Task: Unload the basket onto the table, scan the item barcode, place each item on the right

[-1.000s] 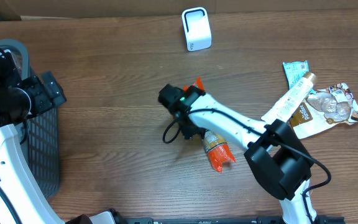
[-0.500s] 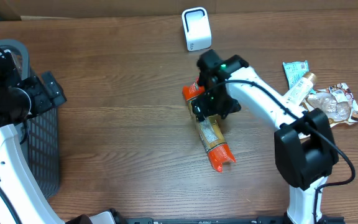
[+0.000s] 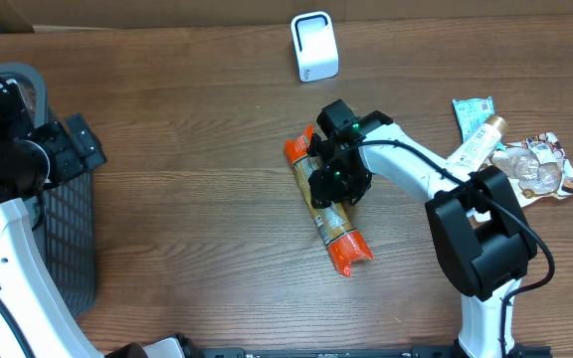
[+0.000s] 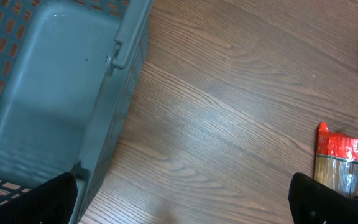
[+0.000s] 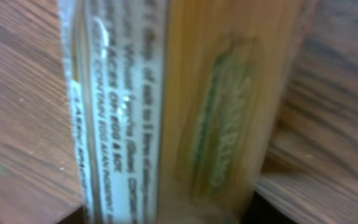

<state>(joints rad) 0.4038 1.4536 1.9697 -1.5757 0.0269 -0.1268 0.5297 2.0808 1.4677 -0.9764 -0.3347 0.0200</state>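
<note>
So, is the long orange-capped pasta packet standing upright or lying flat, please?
Lying flat: the long orange-capped pasta packet stretches lengthwise across the wooden table.

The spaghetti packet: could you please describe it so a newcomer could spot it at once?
Look at the middle of the table, below the white scanner. The spaghetti packet lies slantwise under the right claw; unlike the crumpled snack wrappers at right, it is long, narrow, orange-ended.

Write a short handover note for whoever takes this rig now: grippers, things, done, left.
Left gripper: open, idle by the grey plastic basket.
Right gripper: down on the long clear pasta packet with orange-red ends; grip not confirmed.
Packet lies flat at mid-table, apart from the small white scanner at the far edge.
Done: packet reached.
To do: grasp, lift, show barcode to scanner.
</note>
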